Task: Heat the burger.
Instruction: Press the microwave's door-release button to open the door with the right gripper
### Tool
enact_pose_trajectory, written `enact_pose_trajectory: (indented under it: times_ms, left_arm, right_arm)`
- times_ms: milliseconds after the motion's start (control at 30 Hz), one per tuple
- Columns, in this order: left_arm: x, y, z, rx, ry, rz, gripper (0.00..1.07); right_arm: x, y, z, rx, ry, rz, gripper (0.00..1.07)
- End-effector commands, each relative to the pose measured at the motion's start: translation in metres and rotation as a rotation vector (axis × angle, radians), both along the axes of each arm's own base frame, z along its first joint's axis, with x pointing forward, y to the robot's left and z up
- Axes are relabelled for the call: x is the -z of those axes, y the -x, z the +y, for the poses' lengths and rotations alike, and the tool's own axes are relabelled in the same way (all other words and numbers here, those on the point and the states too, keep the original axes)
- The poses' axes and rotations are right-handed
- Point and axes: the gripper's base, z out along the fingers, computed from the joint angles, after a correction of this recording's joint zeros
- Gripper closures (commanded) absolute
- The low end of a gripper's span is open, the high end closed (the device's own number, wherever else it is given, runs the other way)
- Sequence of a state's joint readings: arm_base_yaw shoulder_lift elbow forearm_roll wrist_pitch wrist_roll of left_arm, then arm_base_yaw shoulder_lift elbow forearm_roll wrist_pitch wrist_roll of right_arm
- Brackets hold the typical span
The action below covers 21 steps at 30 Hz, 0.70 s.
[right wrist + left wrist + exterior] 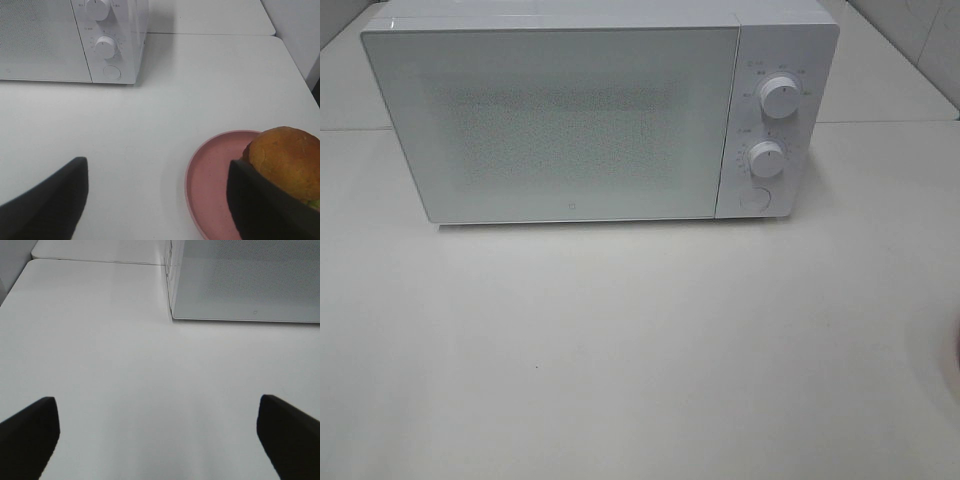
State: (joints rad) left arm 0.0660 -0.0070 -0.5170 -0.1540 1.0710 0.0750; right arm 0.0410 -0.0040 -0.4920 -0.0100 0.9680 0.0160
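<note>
Burger position: the burger (287, 160) lay on a pink plate (210, 185) on the table (640, 350), well apart from the microwave (570, 120) and off its control-panel side.
View coverage, burger: only my right wrist view showed it. The high view carried no more than a faint pink sliver at its right edge, and I could not tell what that was.
View coverage, arms: the high view showed neither arm. Each wrist view showed its own fingers only.
My left fingers (30, 435): spread wide, hanging over bare table in front of the microwave's door-side corner (172, 315).
My right fingers (45, 200): spread wide. One was over bare table. The other stood over the plate and hid the near side of the burger. Whether it touched the bun, I could not tell.
Microwave door (560, 120): shut, glass frosted and speckled, interior not visible.
Controls: the upper knob (779, 97), lower knob (766, 158) and round button (755, 197) were stacked on the panel. The right wrist view showed the same panel at an angle (107, 45).
Obstruction: the shut door faced the open table between the microwave and the plate.
Surface: white, matt. A seam (210, 33) ran beside the microwave's rear, joining a second white top.
Room: pale tiled wall (920, 30) behind, at the right.
</note>
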Motion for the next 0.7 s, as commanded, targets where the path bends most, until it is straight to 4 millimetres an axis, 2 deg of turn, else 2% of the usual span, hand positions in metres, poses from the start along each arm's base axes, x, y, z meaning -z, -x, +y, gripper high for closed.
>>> enact_pose_trajectory:
  times_ms: [33,267,300,433,533,600,633,700]
  left_arm:
    - [0.001,0.002,-0.001,0.004,0.010,-0.009,0.07]
    - [0.001,0.002,-0.001,0.004,0.010,-0.009,0.07]
    - [0.001,0.002,-0.001,0.004,0.010,-0.009,0.07]
    - [0.001,0.002,-0.001,0.004,0.010,-0.009,0.07]
    - [0.001,0.002,-0.001,0.004,0.010,-0.009,0.07]
    - [0.001,0.002,-0.001,0.004,0.010,-0.009,0.07]
    - [0.001,0.002,-0.001,0.004,0.010,-0.009,0.07]
    - [0.001,0.002,-0.001,0.004,0.010,-0.009,0.07]
  right_arm:
    - [0.000,0.004,0.000,0.001,-0.002,-0.039,0.32]
    - [-0.005,0.005,0.002,-0.009,-0.030,-0.064,0.32]
    - [-0.014,0.007,0.003,-0.020,-0.047,-0.119,0.31]
    - [-0.028,0.005,0.003,-0.020,-0.049,-0.191,0.30]
    - [-0.036,-0.005,0.003,-0.019,-0.044,-0.196,0.30]
    - [-0.041,-0.022,0.004,-0.025,-0.028,-0.185,0.31]
    - [-0.041,-0.022,0.004,-0.025,-0.028,-0.185,0.31]
    - [-0.046,-0.039,0.004,-0.030,-0.012,-0.186,0.31]
